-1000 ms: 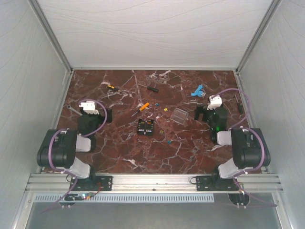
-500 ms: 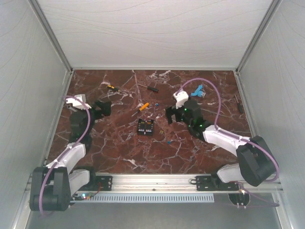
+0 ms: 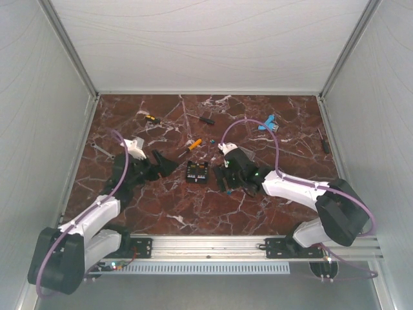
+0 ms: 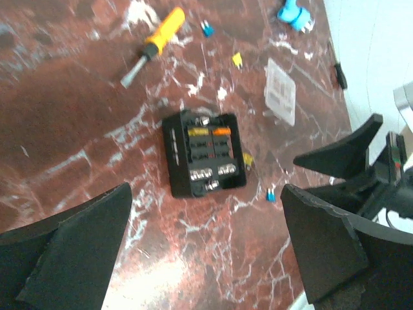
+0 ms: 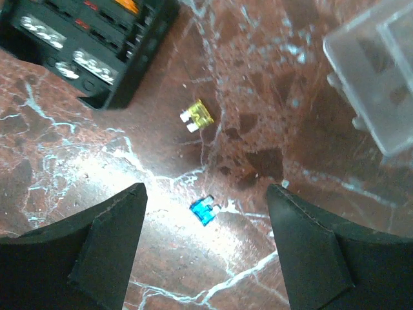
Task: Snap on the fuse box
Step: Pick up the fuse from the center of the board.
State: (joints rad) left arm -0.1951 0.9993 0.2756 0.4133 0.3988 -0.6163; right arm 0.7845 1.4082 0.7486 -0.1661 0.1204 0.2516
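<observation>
Fuse box [image 4: 204, 152], yellow and orange fuses [image 4: 221, 131] inside (perhaps others, blurred)

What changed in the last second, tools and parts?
Both swung in from the sides toward the centre: left tool now just left of the fuse box, right tool just right of it. Both open, nothing gripped. Fuse box and clear lid unmoved.

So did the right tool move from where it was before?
Yes. The right tool swung left, from the table's right side to just beside the fuse box, which stayed put.
</observation>
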